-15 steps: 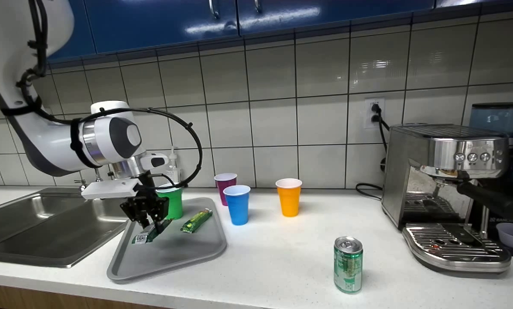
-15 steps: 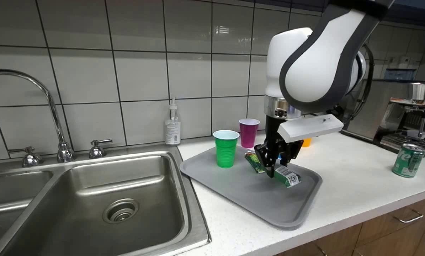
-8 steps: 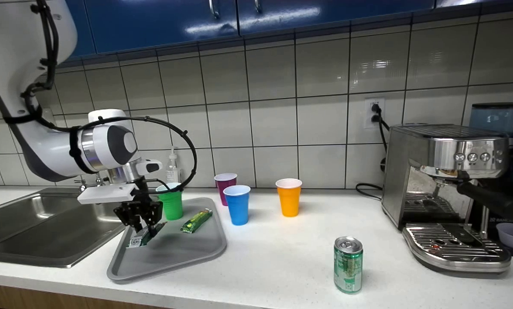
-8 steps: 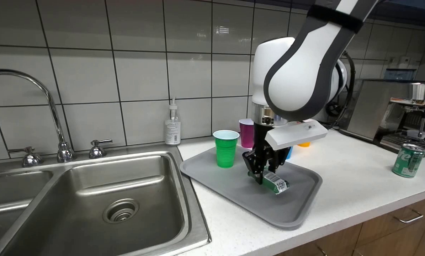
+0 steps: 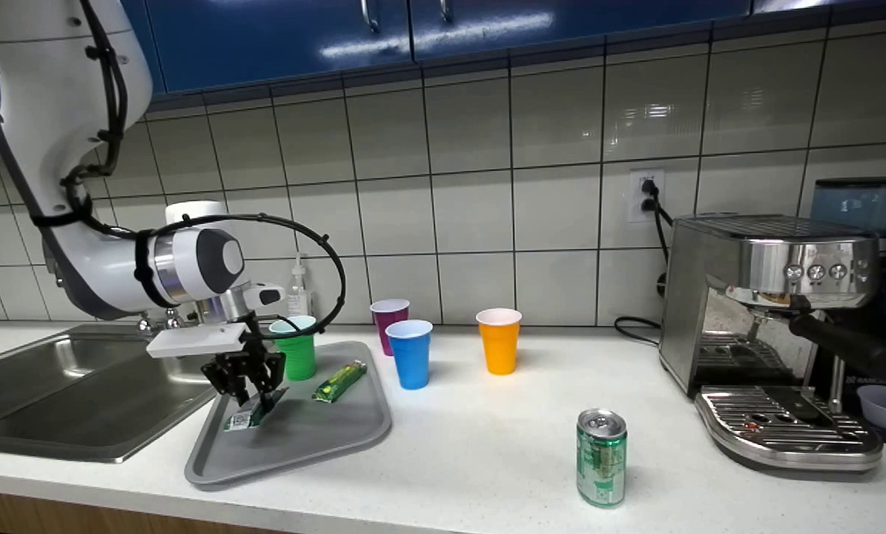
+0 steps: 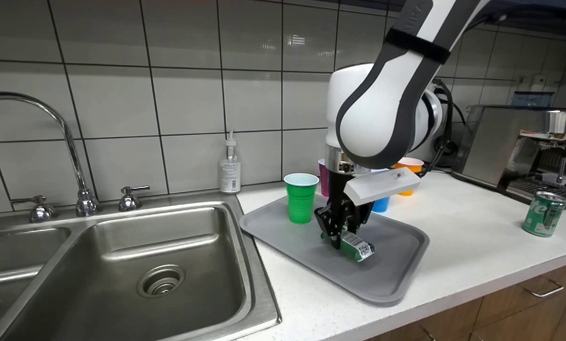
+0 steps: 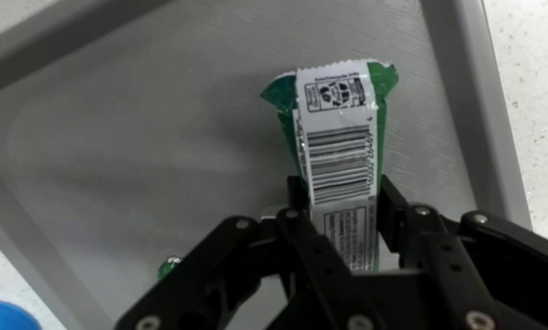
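Note:
My gripper (image 7: 342, 197) is shut on a green-wrapped bar (image 7: 340, 137), one finger pressed to each long side. The bar's white barcode face looks up at the wrist camera. In both exterior views the gripper (image 5: 253, 397) points down over the grey tray (image 5: 316, 437), the held bar (image 6: 358, 248) low above it; whether it touches the tray I cannot tell. A second green and yellow bar (image 5: 339, 381) lies on the tray, only its tip (image 7: 166, 268) showing in the wrist view. A green cup (image 6: 300, 201) stands upright on the tray, behind the gripper.
Blue (image 5: 410, 356), purple (image 5: 391, 319) and orange (image 5: 499, 345) cups stand near the tiled wall. A green can (image 5: 601, 460) is on the counter, with an espresso machine (image 5: 776, 297) beyond. Beside the tray lies a steel sink (image 6: 178, 265), a soap bottle (image 6: 229, 166) behind it.
The arm has moved the held bar lower and, in an exterior view, leftward over the tray. Its grip stays the same. The second bar is now hidden behind the gripper in that view.

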Tool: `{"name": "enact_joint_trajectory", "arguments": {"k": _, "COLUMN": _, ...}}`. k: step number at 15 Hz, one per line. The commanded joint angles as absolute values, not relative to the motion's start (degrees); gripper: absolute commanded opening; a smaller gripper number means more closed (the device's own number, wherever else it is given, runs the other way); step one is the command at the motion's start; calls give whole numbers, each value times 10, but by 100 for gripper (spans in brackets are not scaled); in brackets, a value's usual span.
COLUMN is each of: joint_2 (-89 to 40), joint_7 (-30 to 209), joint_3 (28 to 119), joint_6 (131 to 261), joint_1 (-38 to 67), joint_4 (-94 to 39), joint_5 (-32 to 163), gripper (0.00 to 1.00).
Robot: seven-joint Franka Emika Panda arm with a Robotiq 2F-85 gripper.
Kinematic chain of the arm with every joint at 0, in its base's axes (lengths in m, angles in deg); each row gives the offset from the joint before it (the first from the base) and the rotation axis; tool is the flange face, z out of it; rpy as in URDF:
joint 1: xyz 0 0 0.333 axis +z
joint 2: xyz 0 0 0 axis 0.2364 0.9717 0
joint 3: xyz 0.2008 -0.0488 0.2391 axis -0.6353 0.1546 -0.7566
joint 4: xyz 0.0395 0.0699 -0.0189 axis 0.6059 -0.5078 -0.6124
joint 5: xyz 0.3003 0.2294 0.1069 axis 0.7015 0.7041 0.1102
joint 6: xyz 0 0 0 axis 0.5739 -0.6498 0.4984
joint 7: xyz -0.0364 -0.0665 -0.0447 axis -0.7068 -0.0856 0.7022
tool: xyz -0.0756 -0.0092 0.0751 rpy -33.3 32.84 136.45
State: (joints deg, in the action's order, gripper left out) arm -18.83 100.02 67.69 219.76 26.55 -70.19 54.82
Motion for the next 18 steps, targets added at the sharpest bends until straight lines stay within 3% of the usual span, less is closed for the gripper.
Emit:
{"name": "enact_joint_trajectory", "arguments": {"k": 1, "joint_2": -180, "joint_7": 968, "joint_3": 672, "joint_6": 2180, "joint_1": 266, "joint_4": -681, "joint_5": 564, "gripper": 15}}
{"name": "enact_joint_trajectory", "arguments": {"k": 2, "joint_2": -179, "joint_7": 965, "joint_3": 673, "joint_6": 2180, "joint_1": 266, "joint_4": -680, "joint_5": 564, "gripper": 15}}
{"name": "enact_joint_trajectory", "arguments": {"k": 3, "joint_2": -179, "joint_7": 963, "joint_3": 673, "joint_6": 2179, "joint_1": 267, "joint_4": -679, "joint_5": 562, "gripper": 53}}
{"name": "enact_joint_trajectory", "arguments": {"k": 4, "joint_2": -180, "joint_7": 961, "joint_3": 673, "joint_6": 2180, "joint_1": 267, "joint_4": -680, "joint_5": 562, "gripper": 66}}
{"name": "enact_joint_trajectory", "arguments": {"k": 8, "joint_2": -190, "joint_7": 949, "joint_3": 670, "joint_6": 2181, "joint_1": 263, "joint_4": -684, "joint_5": 566, "gripper": 94}}
{"name": "enact_joint_trajectory", "arguments": {"k": 10, "joint_2": -198, "joint_7": 946, "joint_3": 670, "joint_6": 2183, "joint_1": 261, "joint_4": -689, "joint_5": 569, "gripper": 100}}
{"name": "enact_joint_trajectory", "arguments": {"k": 18, "joint_2": -239, "joint_7": 946, "joint_3": 676, "joint_6": 2190, "joint_1": 247, "joint_4": -714, "joint_5": 579, "gripper": 100}}
